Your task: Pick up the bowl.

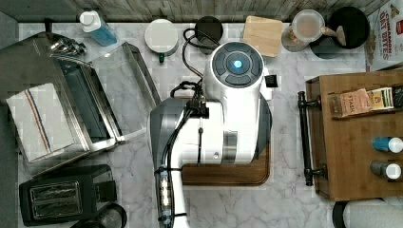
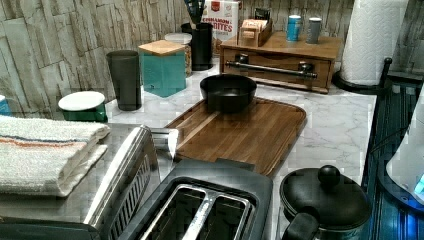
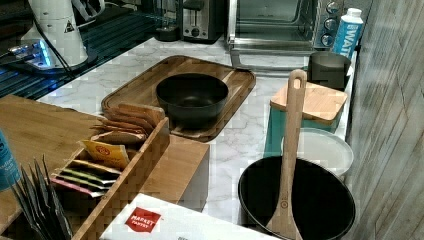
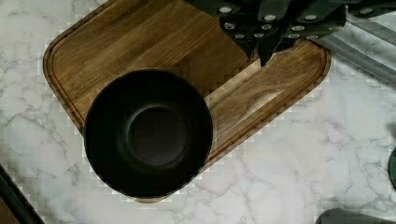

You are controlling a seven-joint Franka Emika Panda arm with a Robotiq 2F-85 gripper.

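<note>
The glossy black bowl (image 4: 148,133) stands upright and empty at one end of a wooden board (image 4: 140,37), near its corner. The left view has the bowl (image 2: 228,91) at the board's (image 2: 240,135) far end; the right view has the bowl (image 3: 192,97) at the board's (image 3: 145,85) near end. My gripper (image 4: 266,58) hangs above the board, off to one side of the bowl and apart from it, its dark fingers meeting in a single tip with nothing held. In the top view the white arm (image 1: 233,95) covers the bowl.
A dark grey cup (image 2: 124,79) and a teal box with a wooden lid (image 2: 162,67) stand behind the board. A wooden drawer unit (image 1: 356,142), toaster oven (image 1: 71,104), toaster (image 1: 66,194), black kettle (image 2: 325,200) and tall black container with wooden utensil (image 3: 295,200) ring the marble counter.
</note>
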